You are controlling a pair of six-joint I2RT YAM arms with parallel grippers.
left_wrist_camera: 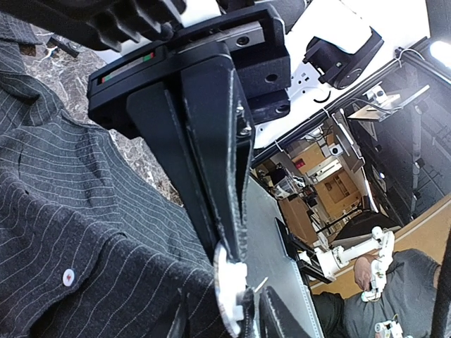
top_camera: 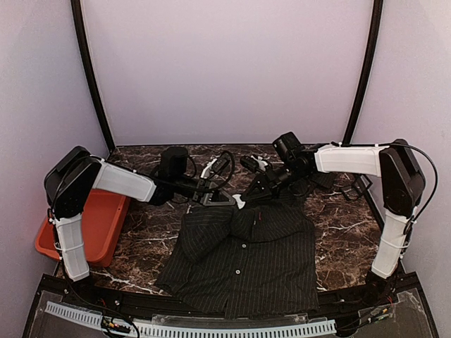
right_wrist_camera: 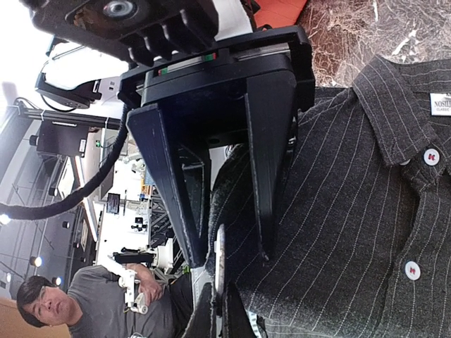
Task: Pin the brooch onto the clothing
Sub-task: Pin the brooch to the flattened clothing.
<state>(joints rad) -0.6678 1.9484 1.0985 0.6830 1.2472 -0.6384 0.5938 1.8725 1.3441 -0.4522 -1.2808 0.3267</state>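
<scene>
Our right end effector (left_wrist_camera: 229,257) was pressed together on a small, pale, round brooch (left_wrist_camera: 227,290), which stuck out past the black fingertips with what looked like a thin pin at its edge. Just beyond it, our left end effector (right_wrist_camera: 232,259) stood spread, one finger on either side of the brooch. We could not tell whether either finger touched it.

We judged that the step in hand was readying the brooch between the two end effectors, since it had not yet met any fabric. The next move, as we read it, called for lowering the brooch to the chest panel with the pin free. The spread end effector would need to steady a fold of cloth for the point to pass through.

Below them lay the clothing, a dark, nearly black pinstriped short-sleeved shirt (top_camera: 246,264). It was front-up on the dark marble-patterned worktop (top_camera: 338,218), hem toward the arm bases and collar away, under the end effectors. It was buttoned with small white buttons (right_wrist_camera: 412,270), and the sleeve toward the left arm looked rumpled. The cloth seemed thin and likely to shift.

Farther left, an orange plastic bin (top_camera: 106,225) sat well apart from the shirt.
</scene>
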